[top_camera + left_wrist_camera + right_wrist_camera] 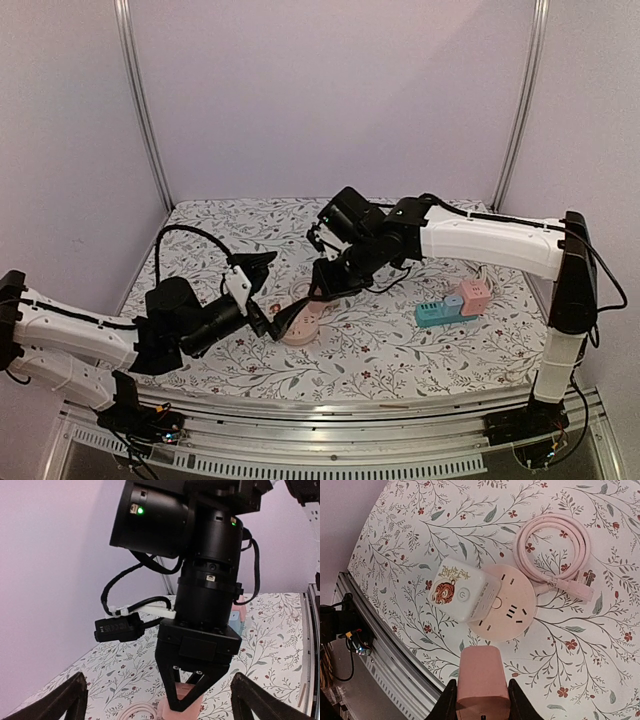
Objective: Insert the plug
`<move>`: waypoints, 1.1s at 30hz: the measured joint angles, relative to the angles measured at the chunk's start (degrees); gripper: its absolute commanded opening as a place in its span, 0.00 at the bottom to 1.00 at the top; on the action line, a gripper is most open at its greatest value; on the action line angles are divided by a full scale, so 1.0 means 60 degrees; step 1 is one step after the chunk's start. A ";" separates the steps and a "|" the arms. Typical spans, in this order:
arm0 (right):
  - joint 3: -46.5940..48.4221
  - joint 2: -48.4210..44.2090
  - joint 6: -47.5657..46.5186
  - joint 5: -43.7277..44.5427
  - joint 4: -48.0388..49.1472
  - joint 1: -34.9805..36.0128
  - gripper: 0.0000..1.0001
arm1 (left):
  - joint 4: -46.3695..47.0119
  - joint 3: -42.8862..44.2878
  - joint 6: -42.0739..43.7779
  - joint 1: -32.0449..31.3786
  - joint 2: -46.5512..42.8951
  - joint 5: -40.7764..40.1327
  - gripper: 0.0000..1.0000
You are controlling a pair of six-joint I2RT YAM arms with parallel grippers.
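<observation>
My left gripper [266, 294] stood at the left of the bench [400, 352]. Its black fingers were spread wide apart with nothing between them, and the gap faced the round socket hub [306, 322] just to its right. The bench was covered with a pale cloth printed with thin leafy stems and small red flowers, and a ribbed metal rail [330, 412] ran along its near edge.

The hub was a flat disc of smooth pink plastic, with groups of slots around its top face and a small round button at the centre. One thing sat in it: a white cube [462, 592] with rounded corners, plugged in toward one side. The cube bore an orange tiger picture and a round power mark. A glossy pink cord [552, 547] lay coiled in tidy loops on the cloth, with its end piece pointing away from the hub's rim.

Right of the hub's centre, my right gripper [320, 286] pointed down with its dark fingers clamped on the plug [481, 677], pressing both sides. The plug was a smooth pink block with softened edges. It hung just beside the hub's rim, near the white cube, and sat in none of the slots.

Farther right, well apart from the hub, a blue block [434, 315] and a pink block [476, 296] lay touching each other on the cloth. Both were boxy and matte.
</observation>
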 measured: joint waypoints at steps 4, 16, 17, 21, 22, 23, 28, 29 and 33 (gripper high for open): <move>0.0459 0.0619 0.0408 0.0106 -0.0036 0.0000 0.00 | -0.0688 0.0004 -0.0849 0.0481 -0.0590 -0.0412 0.99; 0.1417 0.1705 0.1887 0.1264 -0.0280 0.0000 0.00 | -0.2317 0.0029 -0.3472 0.2317 -0.1545 -0.1115 0.99; 0.1526 0.1807 0.1942 0.1279 -0.0313 0.0000 0.00 | -0.2415 0.0029 -0.3661 0.2448 -0.1577 -0.1126 0.99; 0.1851 0.2248 0.2138 0.1279 -0.0492 0.0000 0.00 | -0.2707 0.0029 -0.4262 0.2914 -0.1639 -0.1158 0.99; 0.1861 0.2335 0.2178 0.1279 -0.0539 0.0000 0.00 | -0.2743 0.0029 -0.4393 0.3027 -0.1647 -0.1155 0.99; 0.1865 0.2404 0.2211 0.1271 -0.0590 0.0000 0.00 | -0.2776 0.0029 -0.4499 0.3122 -0.1657 -0.1151 0.99; 0.1869 0.2739 0.2361 0.1231 -0.0838 0.0000 0.00 | -0.2881 0.0029 -0.4918 0.3472 -0.1749 -0.1031 0.99; 0.1869 0.2772 0.2375 0.1177 -0.0882 0.0000 0.00 | -0.2878 0.0029 -0.4998 0.3515 -0.1763 -0.1002 0.99; 0.1985 0.2878 0.2415 0.0929 -0.0965 0.0000 0.00 | -0.2885 0.0029 -0.5176 0.3643 -0.1770 -0.0885 0.99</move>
